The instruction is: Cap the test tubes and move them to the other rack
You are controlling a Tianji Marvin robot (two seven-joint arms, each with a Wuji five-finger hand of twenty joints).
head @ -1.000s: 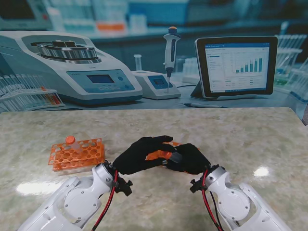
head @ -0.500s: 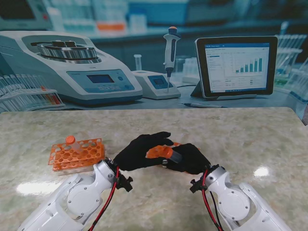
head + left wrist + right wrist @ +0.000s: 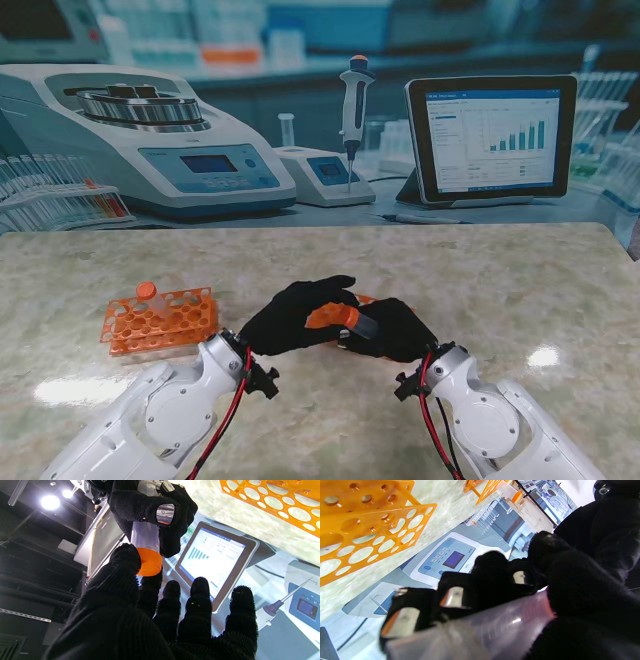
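Observation:
A clear test tube (image 3: 364, 325) lies tilted between my two hands, its orange cap (image 3: 330, 316) pointing toward my left. My right hand (image 3: 392, 330) is shut on the tube (image 3: 145, 536); its body fills the right wrist view (image 3: 495, 630). My left hand (image 3: 292, 315) meets the cap (image 3: 150, 562) with thumb (image 3: 125, 560) and index finger on it, while the other fingers stay spread. An orange rack (image 3: 165, 322) on my left holds one capped tube (image 3: 150, 294). A second orange rack (image 3: 368, 299) is mostly hidden behind the hands and shows in the wrist views (image 3: 370, 530).
Along the far edge of the marble table (image 3: 500, 290) runs a backdrop with a centrifuge (image 3: 150, 140), a pipette (image 3: 354, 100) and a tablet (image 3: 490, 135). My white forearms rise from the near corners.
The capped tube has stayed in sight between the hands. My left arm has edged to the right and its fingers have settled on the cap. The right hand has barely moved.

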